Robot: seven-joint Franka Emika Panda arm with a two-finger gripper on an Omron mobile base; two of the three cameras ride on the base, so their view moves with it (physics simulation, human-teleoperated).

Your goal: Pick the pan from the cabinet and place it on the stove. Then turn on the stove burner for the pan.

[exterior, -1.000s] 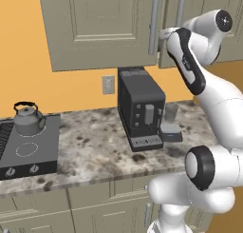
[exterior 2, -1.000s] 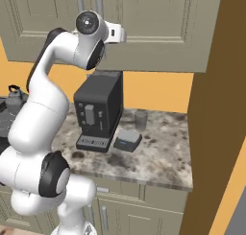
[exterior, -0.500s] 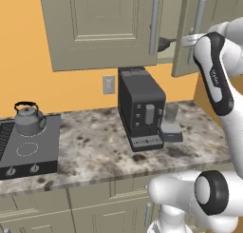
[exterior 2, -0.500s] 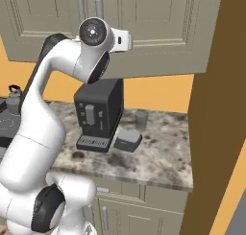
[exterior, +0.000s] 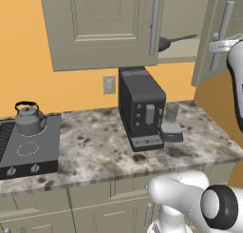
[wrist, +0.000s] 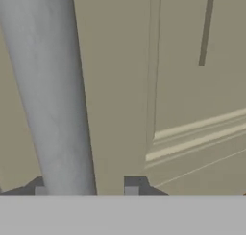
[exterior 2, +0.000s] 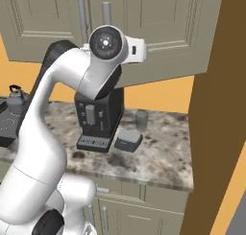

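Left base view: pan [exterior: 163, 43] behind cabinet [exterior: 107, 27] door, coffee machine [exterior: 141, 108] below.

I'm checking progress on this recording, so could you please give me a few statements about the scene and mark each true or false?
1. The cabinet's right-hand door is swung open. True.
2. The pan sits on the stove. False: it lies on the shelf inside the cabinet, handle pointing right.
3. A kettle stands on the stove. True.
4. The gripper holds the pan. False: its fingertips stand on either side of the door's bar handle.
5. A glass stands beside the coffee machine on the counter. True.
6. The cabinet's left door is open too. False: it is shut.
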